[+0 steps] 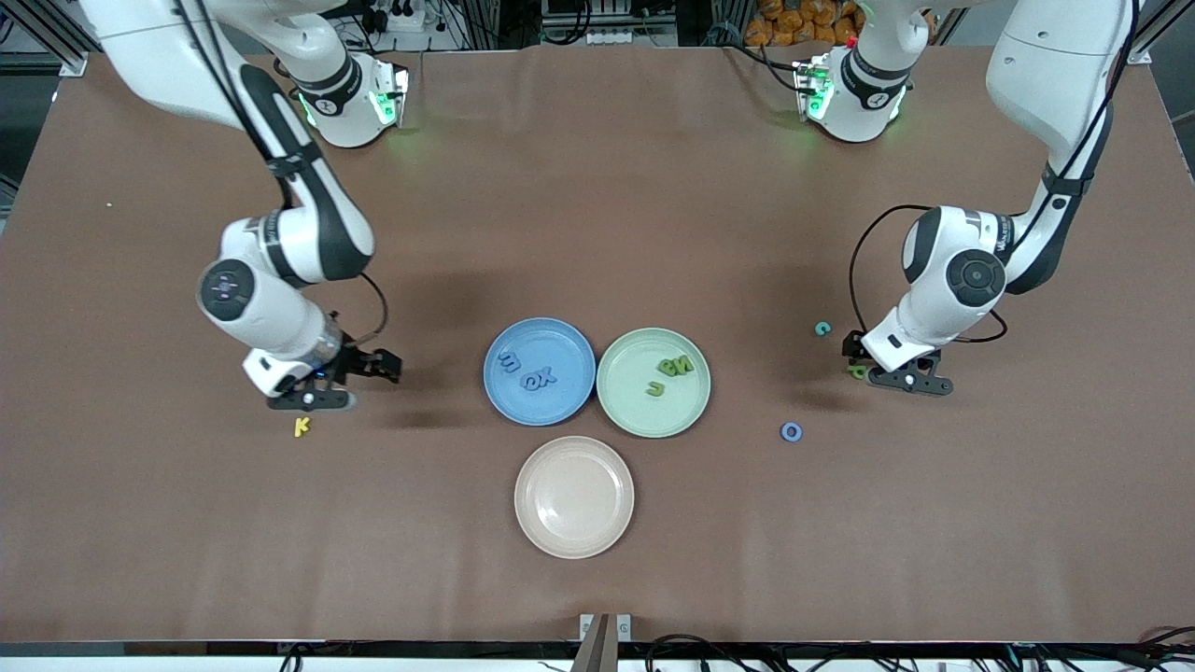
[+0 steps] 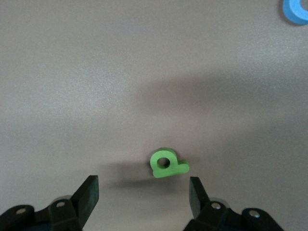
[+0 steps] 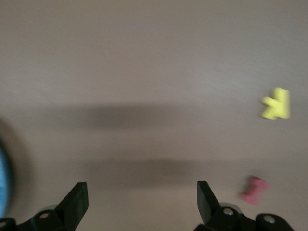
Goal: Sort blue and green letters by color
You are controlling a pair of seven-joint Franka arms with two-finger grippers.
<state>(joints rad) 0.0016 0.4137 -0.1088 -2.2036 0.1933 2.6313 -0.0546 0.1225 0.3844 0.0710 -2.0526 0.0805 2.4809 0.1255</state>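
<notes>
Left claw (image 1: 894,371) sits low at the left arm's end of the surface, fingers spread, and a green letter (image 2: 167,163) lies flat on the brown surface (image 1: 597,233) just clear of the gap between the fingertips, untouched by either one. It is a ring with a short foot, its long axis running across from one finger toward the other; which letter it is, I can't tell. Just beside that claw, a teal letter (image 1: 822,329) lies farther from the front camera, and a blue ring letter (image 1: 792,431) lies nearer to it.

Over at the right arm's end, the right claw (image 1: 327,378) hangs low with its fingers wide apart and nothing between them. A yellow K (image 1: 301,427) lies close by on the surface, and the right wrist view also catches a small red letter (image 3: 254,189) near one fingertip.

Mid-surface, the blue plate (image 1: 540,371) carries blue letters (image 1: 538,378), too small to read. Touching its rim, the green plate (image 1: 653,382) holds green letters (image 1: 674,368). The off-white plate (image 1: 574,497) sits nearest the front edge.
</notes>
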